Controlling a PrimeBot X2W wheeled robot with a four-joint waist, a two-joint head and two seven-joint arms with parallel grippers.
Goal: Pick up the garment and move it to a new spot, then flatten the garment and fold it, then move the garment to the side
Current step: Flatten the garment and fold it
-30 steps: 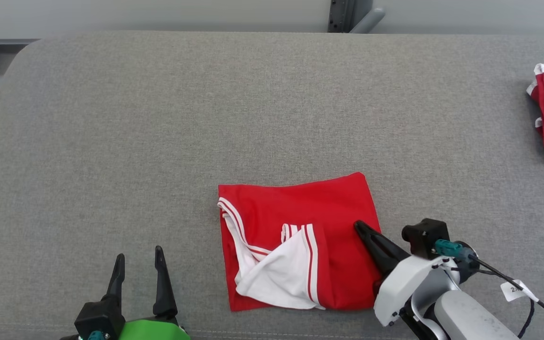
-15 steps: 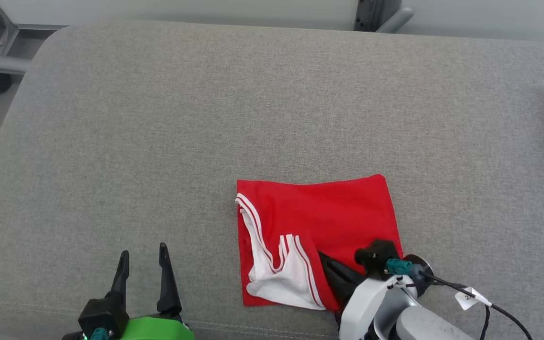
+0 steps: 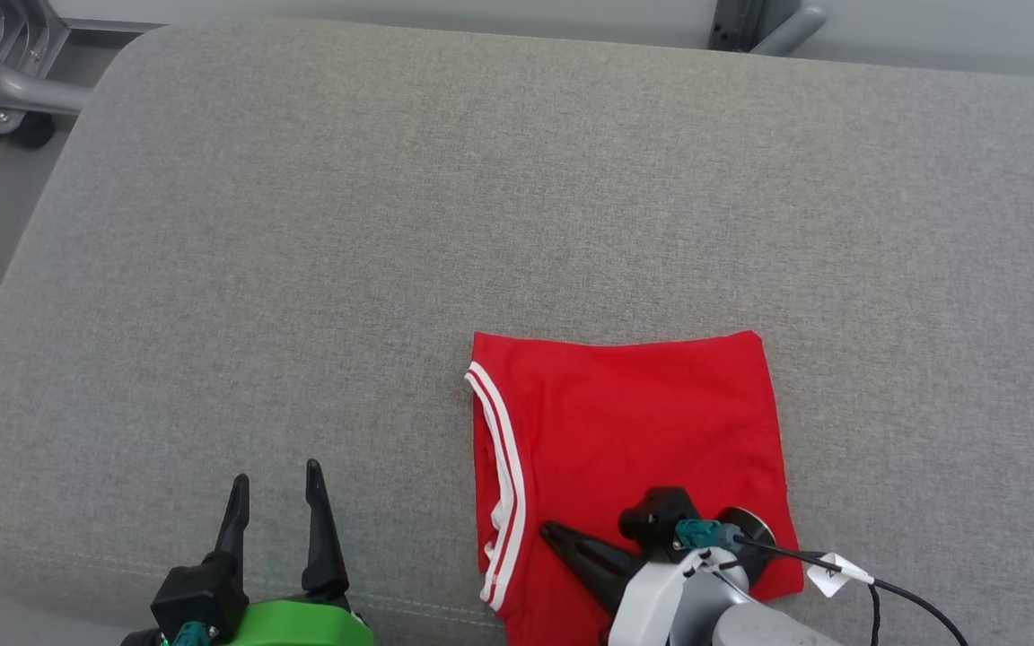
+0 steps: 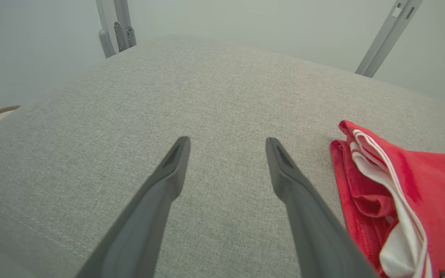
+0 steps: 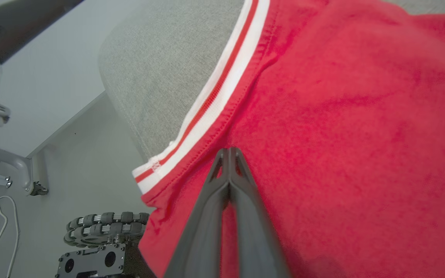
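The red garment [image 3: 625, 422] with white striped trim lies folded on the grey padded table [image 3: 346, 224], at its near edge. In the right wrist view its near part [image 5: 342, 116] hangs over that edge. My right gripper [image 3: 546, 531] is shut, and its joined tips [image 5: 228, 150] rest on the red cloth just inside the striped hem. No cloth shows pinched between them. At the lower left my left gripper [image 3: 275, 480] is open and holds nothing. In the left wrist view it [image 4: 226, 143] hovers over bare table, with the garment [image 4: 419, 181] to its right, white lining showing.
A grey metal frame with a wheel [image 3: 5, 90] stands past the far left corner, and a post [image 3: 764, 22] stands behind the table. Below the table's edge is a wheeled base [image 5: 102, 227] on the floor. A tagged cable [image 3: 836, 574] trails from my right wrist.
The head camera has swung left. My shut right gripper has slid left and nearer across the garment. The white flap is now tucked out of the head view, and the garment sits at the edge.
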